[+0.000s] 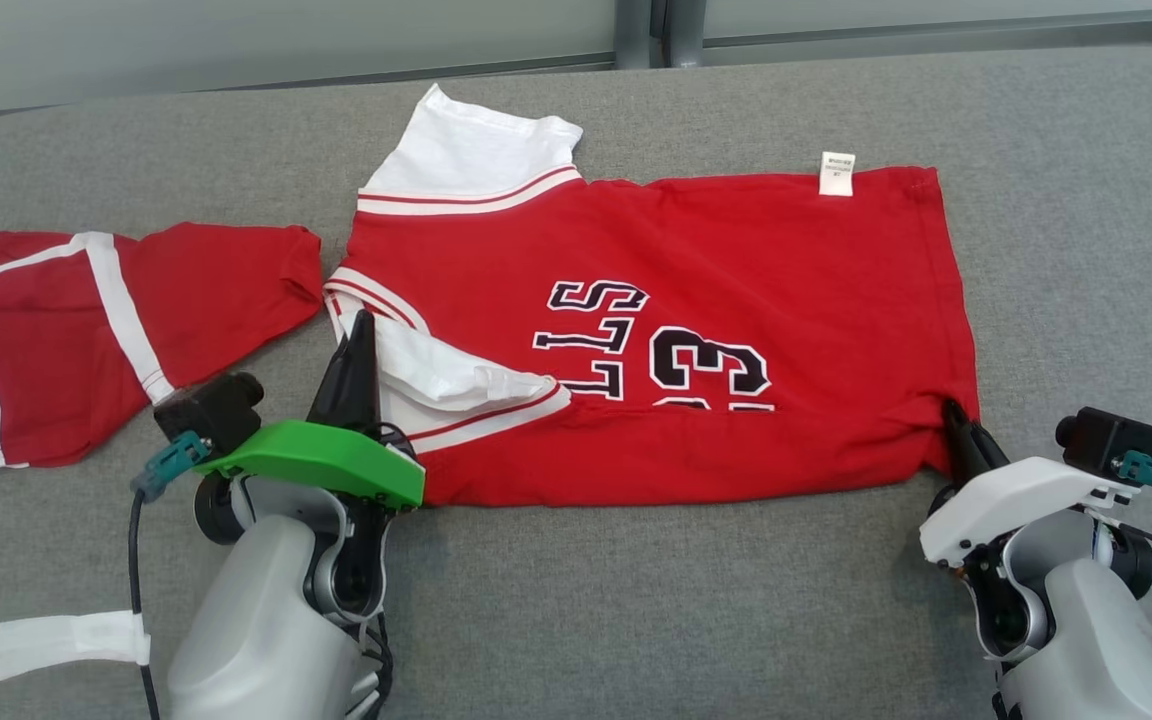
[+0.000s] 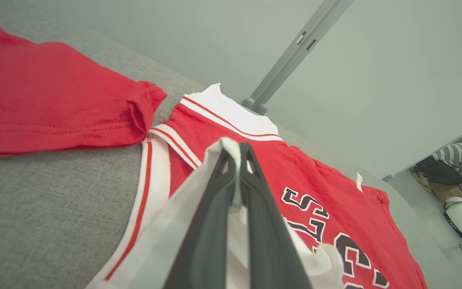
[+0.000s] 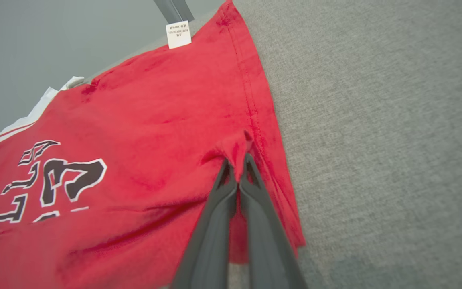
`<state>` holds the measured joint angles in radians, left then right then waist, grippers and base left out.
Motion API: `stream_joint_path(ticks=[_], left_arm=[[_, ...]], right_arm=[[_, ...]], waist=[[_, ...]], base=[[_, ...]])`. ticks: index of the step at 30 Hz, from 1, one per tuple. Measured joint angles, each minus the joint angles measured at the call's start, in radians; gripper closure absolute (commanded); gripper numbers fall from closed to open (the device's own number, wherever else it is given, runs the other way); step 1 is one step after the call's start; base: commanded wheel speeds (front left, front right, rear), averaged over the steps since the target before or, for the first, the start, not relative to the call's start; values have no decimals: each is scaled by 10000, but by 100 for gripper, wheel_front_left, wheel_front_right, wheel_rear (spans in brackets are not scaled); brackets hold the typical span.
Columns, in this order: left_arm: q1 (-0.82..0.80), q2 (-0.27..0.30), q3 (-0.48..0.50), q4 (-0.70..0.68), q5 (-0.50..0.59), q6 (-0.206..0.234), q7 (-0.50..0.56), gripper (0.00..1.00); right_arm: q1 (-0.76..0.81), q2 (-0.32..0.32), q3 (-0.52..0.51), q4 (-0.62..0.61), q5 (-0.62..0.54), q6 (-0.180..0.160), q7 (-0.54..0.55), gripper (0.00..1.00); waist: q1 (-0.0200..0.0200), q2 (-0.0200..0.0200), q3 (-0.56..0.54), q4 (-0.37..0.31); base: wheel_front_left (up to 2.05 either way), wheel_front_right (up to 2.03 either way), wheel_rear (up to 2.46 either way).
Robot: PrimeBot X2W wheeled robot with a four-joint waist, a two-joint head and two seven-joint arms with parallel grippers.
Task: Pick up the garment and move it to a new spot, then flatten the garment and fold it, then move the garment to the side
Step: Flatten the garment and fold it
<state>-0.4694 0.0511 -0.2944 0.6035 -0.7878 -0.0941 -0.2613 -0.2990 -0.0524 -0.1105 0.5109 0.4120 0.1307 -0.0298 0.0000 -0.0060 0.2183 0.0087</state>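
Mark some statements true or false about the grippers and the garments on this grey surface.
1. The left gripper is shut on white sleeve fabric of the red jersey with black lettering. True.
2. The right gripper hangs open, clear of the jersey. False: it is shut on the jersey's red hem corner.
3. A small white care label sits at the jersey's far edge. True.
4. The second red garment with white stripes lies on top of the jersey. False: it lies beside it, toward the robot's left.
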Motion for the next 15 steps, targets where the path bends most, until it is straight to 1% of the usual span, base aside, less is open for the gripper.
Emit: stream_joint_path(ticks=[3, 4, 5, 6, 7, 8, 9, 15], left_arm=[[-255, -10, 54, 305, 77, -29, -2, 100], [-336, -10, 81, 399, 82, -36, -2, 100], [-393, -10, 81, 481, 82, -40, -4, 100], [-430, -12, 61, 531, 73, -42, -10, 100], [-451, -13, 59, 571, 67, -42, -10, 92], [-465, -13, 61, 589, 52, -44, -10, 52], [-476, -15, 67, 562, 6, -75, -10, 0], [-313, -17, 153, -215, -102, -117, -12, 0]], right_arm=[[-191, 10, 42, 196, -12, 0, -81, 100], [-261, 13, 42, 265, -12, 0, -161, 87], [-342, 17, 33, 326, -12, 0, -215, 52], [-406, 17, 31, 341, -10, 0, -351, 3], [-484, 21, 21, 364, -6, 0, -479, 0], [-559, 19, 31, 395, -6, 0, -587, 0], [-604, 19, 54, 393, 6, 0, -731, 0], [-700, 33, -8, 282, 198, 0, -1517, 0]], waist=[[0, 0, 8, -51], [0, 0, 9, -69], [0, 0, 9, -86], [0, 0, 6, -100], [0, 0, 3, -112], [0, 0, 1, -118], [0, 0, -1, -119], [0, 0, -22, -53]], base=[[0, 0, 0], [0, 0, 0], [0, 0, 0], [0, 0, 0], [0, 0, 0], [0, 0, 0], [0, 0, 0], [0, 0, 0]])
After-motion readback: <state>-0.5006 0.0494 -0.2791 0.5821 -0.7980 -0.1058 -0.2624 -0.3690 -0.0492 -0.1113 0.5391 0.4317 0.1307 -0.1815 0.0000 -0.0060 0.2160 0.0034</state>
